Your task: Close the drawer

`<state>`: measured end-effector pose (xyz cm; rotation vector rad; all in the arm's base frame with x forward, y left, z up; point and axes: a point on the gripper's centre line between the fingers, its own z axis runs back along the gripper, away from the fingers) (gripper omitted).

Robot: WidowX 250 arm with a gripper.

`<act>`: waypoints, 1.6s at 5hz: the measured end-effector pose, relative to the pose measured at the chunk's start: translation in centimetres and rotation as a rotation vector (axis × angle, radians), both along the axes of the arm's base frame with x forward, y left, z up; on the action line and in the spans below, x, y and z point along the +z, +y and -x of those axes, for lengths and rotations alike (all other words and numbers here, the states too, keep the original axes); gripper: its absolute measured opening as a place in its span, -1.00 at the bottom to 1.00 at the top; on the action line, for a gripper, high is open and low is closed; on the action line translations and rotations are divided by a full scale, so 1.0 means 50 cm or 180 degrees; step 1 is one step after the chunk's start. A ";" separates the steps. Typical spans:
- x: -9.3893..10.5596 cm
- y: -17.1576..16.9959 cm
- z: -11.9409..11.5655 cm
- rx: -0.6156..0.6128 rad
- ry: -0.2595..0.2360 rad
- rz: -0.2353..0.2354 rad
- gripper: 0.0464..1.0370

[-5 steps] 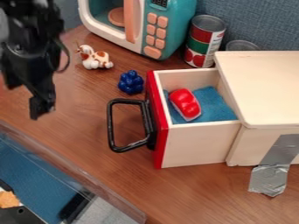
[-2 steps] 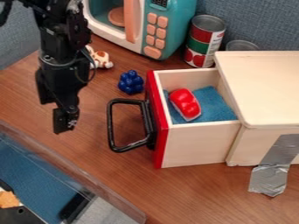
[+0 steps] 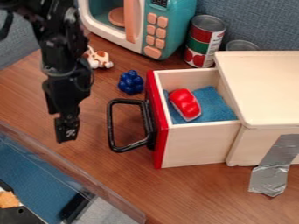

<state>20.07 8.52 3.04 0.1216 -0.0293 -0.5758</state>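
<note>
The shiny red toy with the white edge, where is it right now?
In the camera view, the red toy lies inside the open drawer, on the blue cloth, right of the black handle.

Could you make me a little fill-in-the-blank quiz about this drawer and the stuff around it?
1. The drawer is not shut; it is ____.
2. The handle on its red front is coloured ____.
3. Inside, a red and white object rests on a cloth whose colour is ____.
4. The food can is beside a toy ____ with pinkish buttons.

Missing words: open; black; blue; microwave.
</note>
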 end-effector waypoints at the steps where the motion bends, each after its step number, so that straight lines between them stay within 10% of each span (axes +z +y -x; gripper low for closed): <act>1: -0.027 -0.013 -0.010 -0.0219 -0.0130 0.0094 0.92; 8: -0.039 -0.175 -0.218 -0.0384 -0.0742 0.0990 0.92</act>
